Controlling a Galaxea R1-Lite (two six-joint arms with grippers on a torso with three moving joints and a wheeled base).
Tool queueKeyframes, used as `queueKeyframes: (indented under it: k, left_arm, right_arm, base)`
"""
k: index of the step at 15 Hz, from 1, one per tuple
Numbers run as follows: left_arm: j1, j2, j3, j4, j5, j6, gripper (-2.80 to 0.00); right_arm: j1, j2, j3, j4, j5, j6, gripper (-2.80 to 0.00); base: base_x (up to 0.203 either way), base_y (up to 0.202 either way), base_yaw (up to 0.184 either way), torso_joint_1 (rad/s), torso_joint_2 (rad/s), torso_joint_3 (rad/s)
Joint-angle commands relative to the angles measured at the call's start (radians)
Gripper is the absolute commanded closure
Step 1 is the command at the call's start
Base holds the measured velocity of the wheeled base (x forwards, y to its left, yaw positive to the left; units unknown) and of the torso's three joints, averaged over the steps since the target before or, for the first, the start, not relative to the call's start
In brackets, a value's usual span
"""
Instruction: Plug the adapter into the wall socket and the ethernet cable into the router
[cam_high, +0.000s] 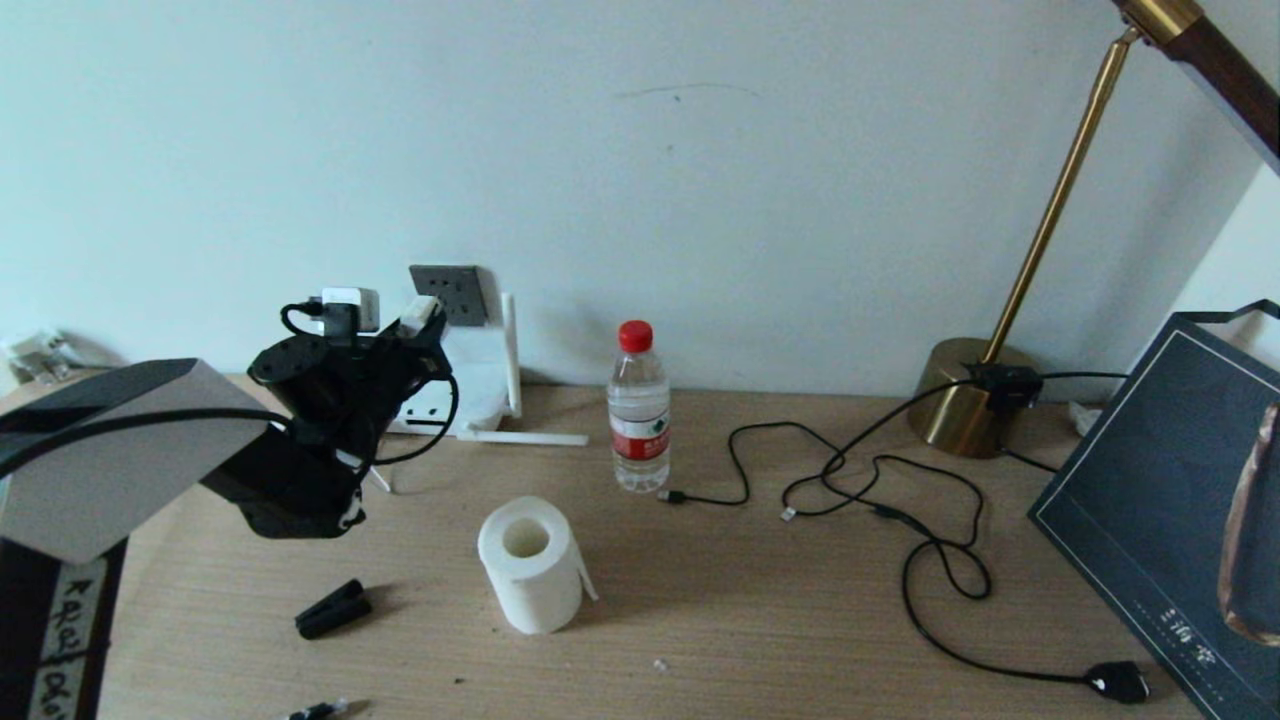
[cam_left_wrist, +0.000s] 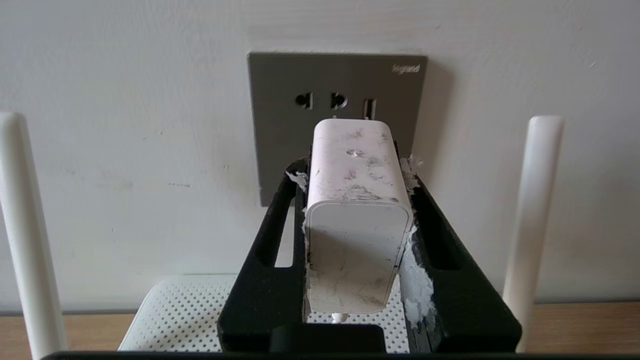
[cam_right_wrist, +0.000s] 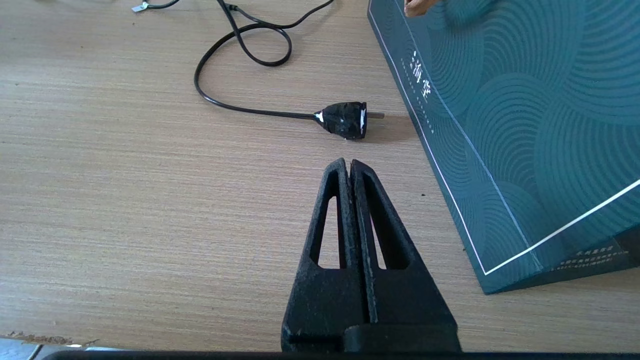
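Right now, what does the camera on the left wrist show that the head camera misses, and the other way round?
Only the left wrist view shows the wall socket's pin holes and the adapter clamped between the left gripper's fingers, its front end right at the plate. Only the head view shows the water bottle, paper roll, brass lamp, loose black cables and dark bag. Both show socket, adapter, left gripper, the router and the wooden table.

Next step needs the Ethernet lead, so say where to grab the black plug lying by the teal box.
Take the black plug by its fat moulded body, from above, claw across its width. It lies flat on the table, pin toward the teal box, cord trailing away, both flanks clear.
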Motion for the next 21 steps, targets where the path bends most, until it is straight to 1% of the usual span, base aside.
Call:
queueKeyframes:
  k: [1, 6, 11, 12, 13, 21]
  left_arm:
    - [-0.006, -0.001, -0.004, -0.007, 0.0, 0.0, 0.0]
    - [-0.006, -0.001, -0.031, 0.02, 0.003, 0.0, 0.0]
    - [-0.006, -0.002, -0.031, 0.035, 0.011, 0.0, 0.0]
    - [-0.006, -0.007, -0.031, 0.044, 0.033, 0.0, 0.0]
    - [-0.006, -0.007, -0.031, 0.049, 0.037, 0.0, 0.0]
    - [-0.003, -0.01, -0.051, 0.073, 0.038, 0.0, 0.0]
  right_arm:
    - [0.0, 0.0, 0.0, 0.002, 0.0, 0.0, 0.0]
    - [0.0, 0.001, 0.0, 0.002, 0.0, 0.0, 0.0]
    - [0.0, 0.001, 0.0, 0.002, 0.0, 0.0, 0.0]
    - [0.0, 0.001, 0.0, 0.002, 0.0, -0.001, 0.0]
    - [0.0, 0.0, 0.0, 0.002, 0.0, -0.001, 0.0]
    - [0.0, 0.001, 0.0, 0.002, 0.0, 0.0, 0.0]
  base:
    - [0.0, 0.0, 0.0, 0.0, 0.0, 0.0]
    - [0.0, 0.0, 0.0, 0.0, 0.0, 0.0]
    - [0.0, 0.0, 0.0, 0.0, 0.0, 0.0]
    - [0.0, 0.0, 0.0, 0.0, 0.0, 0.0]
    - [0.0, 0.0, 0.0, 0.0, 0.0, 0.0]
    - [0.0, 0.0, 0.0, 0.0, 0.0, 0.0]
